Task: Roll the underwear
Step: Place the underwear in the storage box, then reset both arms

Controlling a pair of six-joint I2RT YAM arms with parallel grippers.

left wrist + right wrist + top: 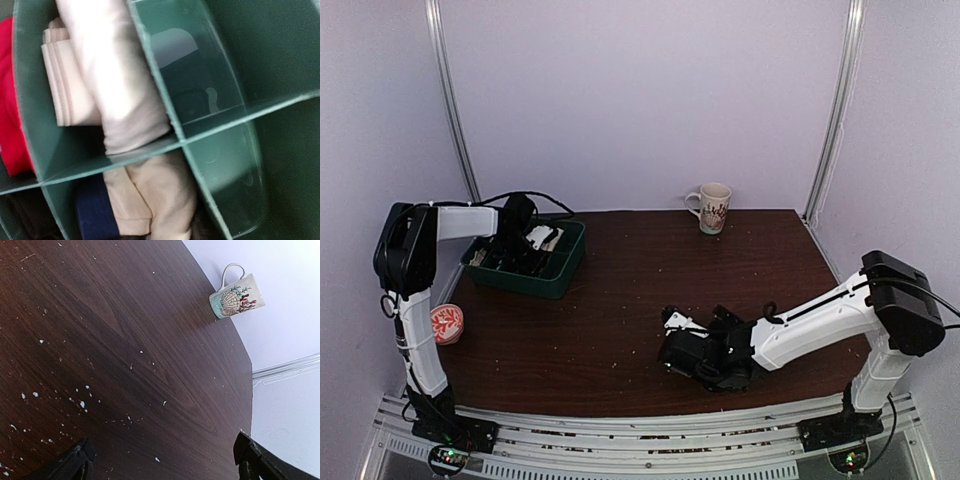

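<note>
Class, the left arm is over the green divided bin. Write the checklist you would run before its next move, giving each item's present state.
1. Is the left gripper above the green bin: ok.
2. Left jaws open or shut: cannot tell.
3. Does the pale roll lie within one compartment: ok.
4. Is the right gripper open and holding nothing: ok.
5. Is the mug well away from both arms: ok.

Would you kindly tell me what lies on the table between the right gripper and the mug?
Only bare table, dark wood flecked with small white crumbs, lies between the right gripper and the mug; the right wrist view shows this.
</note>
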